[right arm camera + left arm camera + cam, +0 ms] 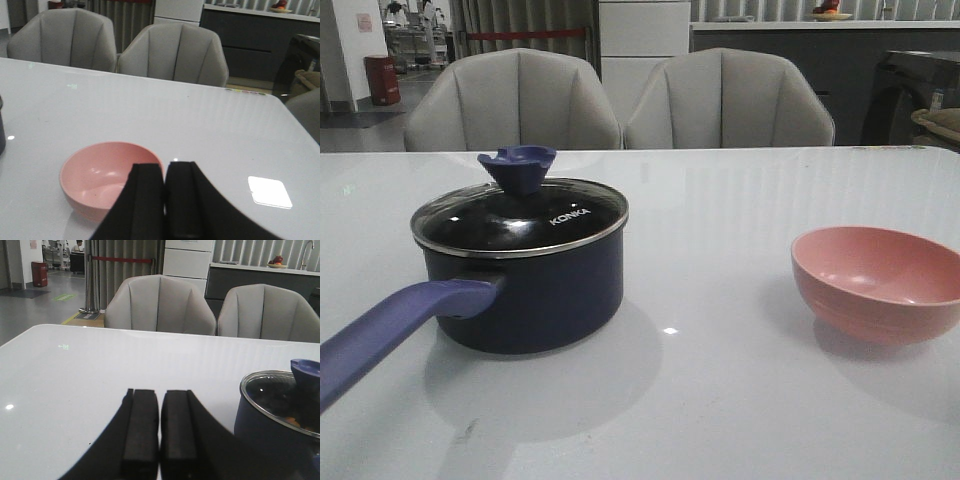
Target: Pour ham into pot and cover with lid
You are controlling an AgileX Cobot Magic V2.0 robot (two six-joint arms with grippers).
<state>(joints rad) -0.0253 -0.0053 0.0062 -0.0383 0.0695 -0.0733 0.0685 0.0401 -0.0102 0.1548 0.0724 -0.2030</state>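
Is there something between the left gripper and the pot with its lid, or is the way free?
Nothing visible: only bare table lies between the shut left gripper and the pot, whose lid is on.

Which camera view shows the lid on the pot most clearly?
The front view: the lid sits whole on the pot, lettering readable. The left wrist view shows only part of the lid, cut at the frame's edge. The right wrist view does not show it.

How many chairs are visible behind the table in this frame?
2. One grey chair stands behind the table beyond the lidded pot; the other chair is beside it, toward the pink bowl's side. No others show behind the table.
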